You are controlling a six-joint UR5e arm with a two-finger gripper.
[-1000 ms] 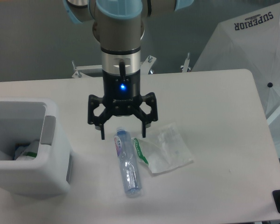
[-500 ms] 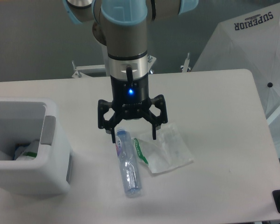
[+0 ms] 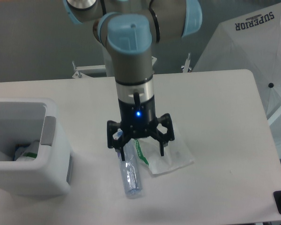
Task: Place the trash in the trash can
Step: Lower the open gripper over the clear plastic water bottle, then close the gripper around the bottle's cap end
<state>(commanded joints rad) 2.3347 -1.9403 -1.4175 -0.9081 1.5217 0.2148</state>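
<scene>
The arm (image 3: 133, 65) points down at a slant — its tool (image 3: 140, 152) spread wide.

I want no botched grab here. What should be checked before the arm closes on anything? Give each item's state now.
1. End effector open: ok, its fingers are spread.
2. Fingers straddle one item only: not ok, one finger sits at the bottle, the other over the clear plastic bag.
3. Bottle lying flat on the table: ok.
4. Bag and bottle apart: not ok, the bag's edge lies against the bottle.
5. Trash can open-topped: ok, with something already inside.
</scene>
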